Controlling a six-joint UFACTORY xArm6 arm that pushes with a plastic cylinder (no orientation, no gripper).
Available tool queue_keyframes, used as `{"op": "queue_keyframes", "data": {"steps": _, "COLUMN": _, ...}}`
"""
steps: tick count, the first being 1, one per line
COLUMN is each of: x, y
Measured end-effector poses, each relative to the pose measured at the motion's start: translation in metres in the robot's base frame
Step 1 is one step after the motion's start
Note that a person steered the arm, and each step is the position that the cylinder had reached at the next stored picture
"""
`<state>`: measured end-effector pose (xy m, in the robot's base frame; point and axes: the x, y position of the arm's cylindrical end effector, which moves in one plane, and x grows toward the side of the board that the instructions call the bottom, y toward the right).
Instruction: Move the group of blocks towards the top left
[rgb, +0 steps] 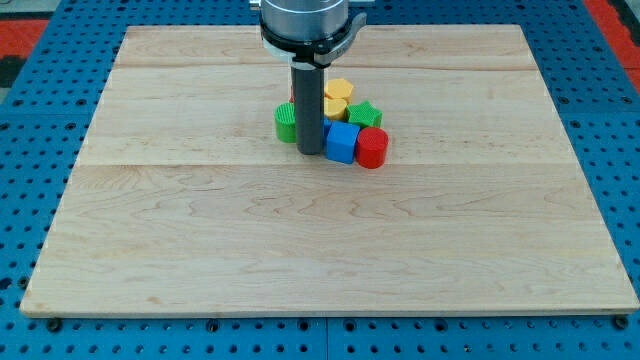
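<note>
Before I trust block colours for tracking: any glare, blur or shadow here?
Camera view: even light, sharp focus, no glare on the wooden board; only faint shadow beside the red cylinder and blue cube; my tip and rod hide part of the cluster.

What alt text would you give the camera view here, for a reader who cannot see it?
My tip stands at the bottom-left edge of a tight cluster of blocks just above a wooden board's centre: green cylinder at its left, blue cube and red cylinder at its right, yellow block and green star behind.
</note>
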<state>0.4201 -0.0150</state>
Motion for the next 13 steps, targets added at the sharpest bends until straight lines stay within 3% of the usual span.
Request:
{"op": "queue_keyframes", "data": {"steps": 6, "x": 0.000, "y": 0.010}}
{"op": "queue_keyframes", "data": {"steps": 7, "x": 0.051, "y": 0.019}}
{"op": "queue_keyframes", "data": {"steps": 8, "x": 0.067, "y": 0.058}}
{"op": "queue_keyframes", "data": {"steps": 9, "x": 0.038, "y": 0.075}}
{"op": "queue_keyframes", "data": {"steps": 10, "x": -0.007, "y": 0.050}}
{"op": "queue_keyframes", "data": {"steps": 12, "x": 0.010, "y": 0.032}}
{"op": "queue_keyframes", "data": {"steps": 13, "x": -0.002, "y": 0.008}}
